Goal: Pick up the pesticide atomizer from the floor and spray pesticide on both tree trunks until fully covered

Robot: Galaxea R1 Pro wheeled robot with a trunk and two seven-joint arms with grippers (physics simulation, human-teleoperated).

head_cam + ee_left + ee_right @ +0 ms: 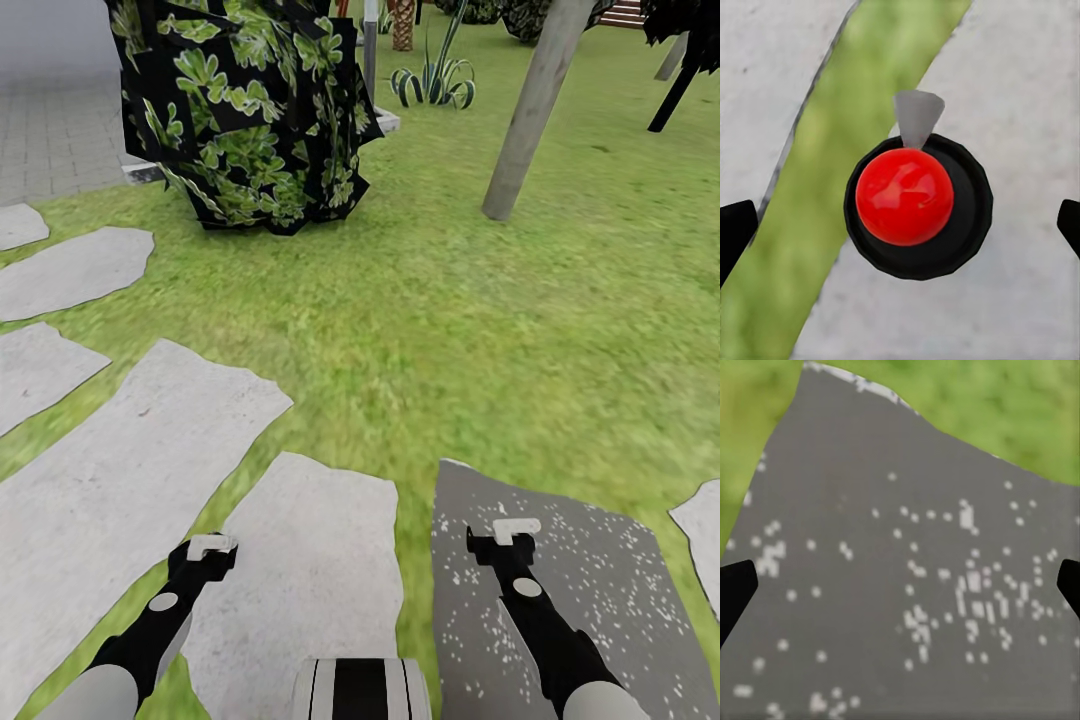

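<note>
The pesticide atomizer (904,196) appears from above in the left wrist view: a red ball top on a black round body with a grey nozzle. It lies between the wide-spread black fingertips (735,232) of my left gripper (210,547), which do not touch it, over a pale stone beside a grass strip. My right gripper (515,530) hangs open over a dark grey stone (600,600) dotted with pale pesticide specks (975,585). A thick pale tree trunk (530,110) leans up from the grass floor (450,330) at the far right. A second pale trunk (673,57) stands in the top right corner.
Pale stepping stones (110,470) cover the near left ground. A big bush (250,110) with black and green leaves stands far left. A spiky striped plant (435,82) grows behind it. A thin black conifer stem (676,98) rises at the top right. Paving (55,130) lies far left.
</note>
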